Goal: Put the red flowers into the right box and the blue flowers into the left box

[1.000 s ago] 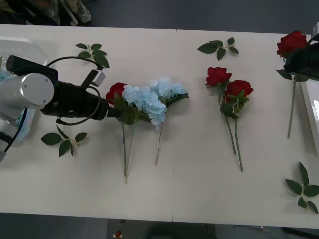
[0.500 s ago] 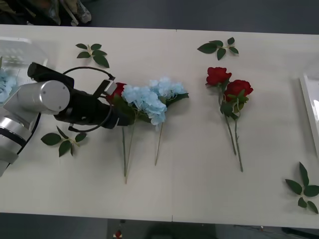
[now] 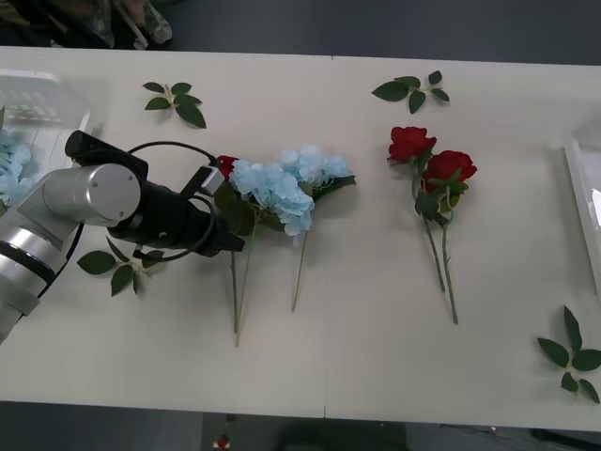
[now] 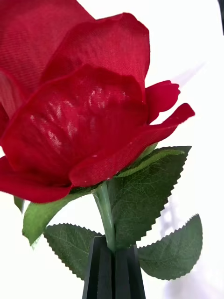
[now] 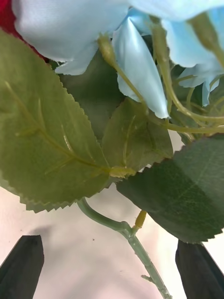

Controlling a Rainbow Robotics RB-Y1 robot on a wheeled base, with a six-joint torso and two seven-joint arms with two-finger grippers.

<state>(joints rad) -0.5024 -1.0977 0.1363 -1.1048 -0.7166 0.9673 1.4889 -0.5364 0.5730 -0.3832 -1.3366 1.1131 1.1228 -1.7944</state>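
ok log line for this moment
left gripper open at red rose stem | right gripper shut on red rose

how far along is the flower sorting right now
Some blue flowers already lie in the left box. The right gripper is shut on a red rose. The left gripper is open at the mixed bunch. Three roses remain on the table.

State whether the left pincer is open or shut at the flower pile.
Open. The left pincer has its black fingers at the two corners, with a green stem passing between them, ungripped.
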